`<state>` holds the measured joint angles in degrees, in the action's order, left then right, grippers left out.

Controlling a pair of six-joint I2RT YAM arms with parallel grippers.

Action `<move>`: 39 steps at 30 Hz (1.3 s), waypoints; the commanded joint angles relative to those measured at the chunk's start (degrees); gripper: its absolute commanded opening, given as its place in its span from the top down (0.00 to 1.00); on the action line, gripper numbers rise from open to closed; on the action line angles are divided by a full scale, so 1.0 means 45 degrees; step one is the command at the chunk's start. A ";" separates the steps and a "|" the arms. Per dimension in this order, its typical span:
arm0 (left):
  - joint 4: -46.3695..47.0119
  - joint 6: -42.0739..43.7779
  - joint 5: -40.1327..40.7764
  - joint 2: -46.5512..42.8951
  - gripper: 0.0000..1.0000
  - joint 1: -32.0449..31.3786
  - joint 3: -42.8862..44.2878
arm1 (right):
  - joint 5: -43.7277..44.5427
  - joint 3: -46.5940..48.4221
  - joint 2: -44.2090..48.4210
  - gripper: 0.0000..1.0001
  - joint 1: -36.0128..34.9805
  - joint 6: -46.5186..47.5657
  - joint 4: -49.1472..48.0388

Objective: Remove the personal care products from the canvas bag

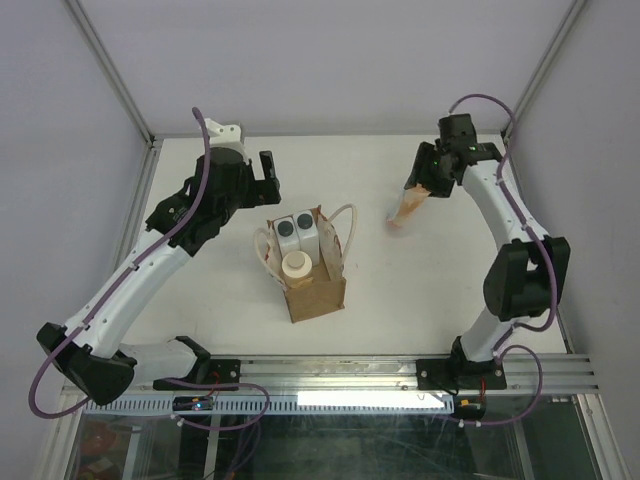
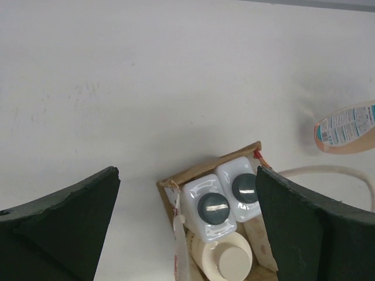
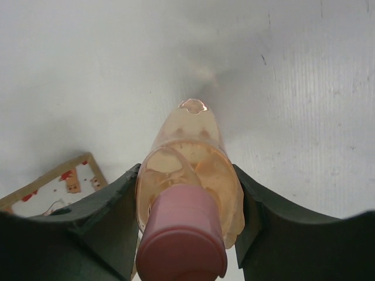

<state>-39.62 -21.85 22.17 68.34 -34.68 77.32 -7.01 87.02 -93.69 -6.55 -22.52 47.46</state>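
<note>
Canvas bag [image 1: 318, 295] stands at the middle of the table [image 1: 400, 300], holding the cream bottle [image 1: 297, 266] and, behind it, two white bottles [image 1: 295, 231]. Beyond, toward the left edge, the left jaws hang wide open. Toward the far right corner, the right jaws grip the tilted orange bottle [image 1: 407, 211].

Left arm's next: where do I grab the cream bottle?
By its round cap, coming straight down: the cream bottle stands upright in the canvas bag, hemmed by its walls and two white bottles, so probably only the cap is free.
</note>
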 commanded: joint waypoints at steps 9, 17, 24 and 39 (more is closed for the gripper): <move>0.0334 0.1441 0.0038 0.0456 0.01 0.0543 0.0915 | 0.3759 0.5259 -0.3540 1.00 -0.2525 0.3841 -0.2281; 0.0208 0.1475 0.0223 0.0439 0.01 0.0734 0.0912 | 0.3672 0.6955 -0.5230 1.00 -0.2579 0.4825 -0.1663; 0.0190 0.1410 0.0121 0.0444 0.01 0.0801 0.1024 | 0.3666 0.7159 -0.5757 0.95 -0.2569 0.5106 -0.1520; -0.0072 0.0297 -0.1454 0.0083 0.01 0.0795 0.1155 | 0.3869 0.8288 -0.4892 0.17 -0.2857 0.3880 0.1406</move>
<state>-40.93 -17.93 19.35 71.24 -31.77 80.40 8.84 125.49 -123.66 -18.46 -2.59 51.09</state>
